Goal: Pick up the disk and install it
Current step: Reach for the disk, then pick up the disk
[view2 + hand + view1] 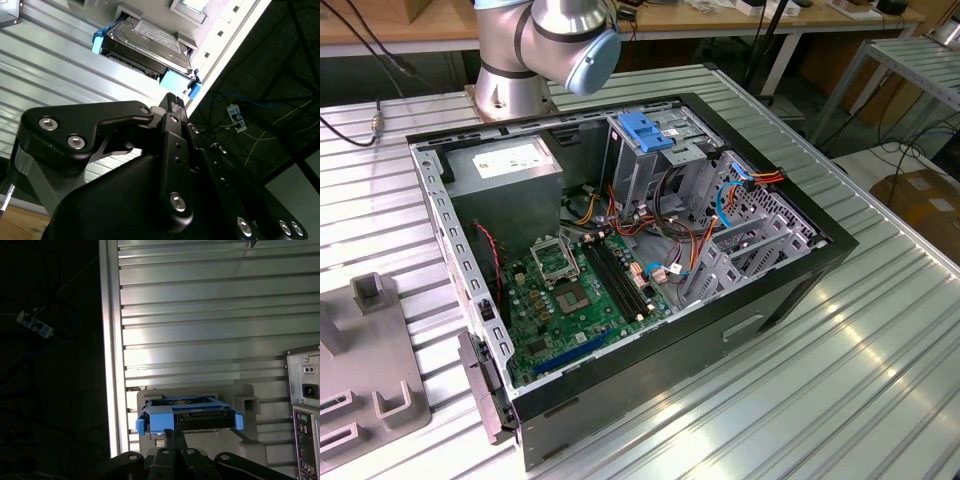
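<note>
While its fingertips sit pressed together on nothing, the gripper (172,100) hovers just short of the disk (147,42), which stands upright, label facing sideways, in a grey holder (245,402) on the ribbed table (200,315), near its edge. A clean pick likely needs the jaws spread and centred squarely across the blue frame. The disk's connector end seems to face the gripper, with its long axis running away from it.

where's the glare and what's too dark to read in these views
Exterior view: glare streaks across the slatted table at that view's right. First wrist view: its edge blows out, and beyond it is near black. Second wrist view: the disk is clearly lit.
</note>
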Controlling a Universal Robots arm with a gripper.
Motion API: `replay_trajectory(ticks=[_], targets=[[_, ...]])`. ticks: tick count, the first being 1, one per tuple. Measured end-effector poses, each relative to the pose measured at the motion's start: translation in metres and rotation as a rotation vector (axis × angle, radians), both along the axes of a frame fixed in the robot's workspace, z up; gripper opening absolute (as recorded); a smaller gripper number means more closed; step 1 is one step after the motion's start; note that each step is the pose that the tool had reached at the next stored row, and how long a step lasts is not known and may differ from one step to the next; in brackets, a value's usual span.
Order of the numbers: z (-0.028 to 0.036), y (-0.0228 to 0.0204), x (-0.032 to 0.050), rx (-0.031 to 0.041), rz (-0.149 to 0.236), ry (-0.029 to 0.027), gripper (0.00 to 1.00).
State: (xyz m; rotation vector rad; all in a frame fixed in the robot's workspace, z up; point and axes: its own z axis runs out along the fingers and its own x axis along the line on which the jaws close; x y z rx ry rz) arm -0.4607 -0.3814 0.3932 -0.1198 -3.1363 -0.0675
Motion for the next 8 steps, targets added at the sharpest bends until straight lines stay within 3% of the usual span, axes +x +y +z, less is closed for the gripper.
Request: replay_trajectory(ticks=[8], targets=[[0.0,0.0001,-0.0012,0.0,0.0,0.0,0.1]])
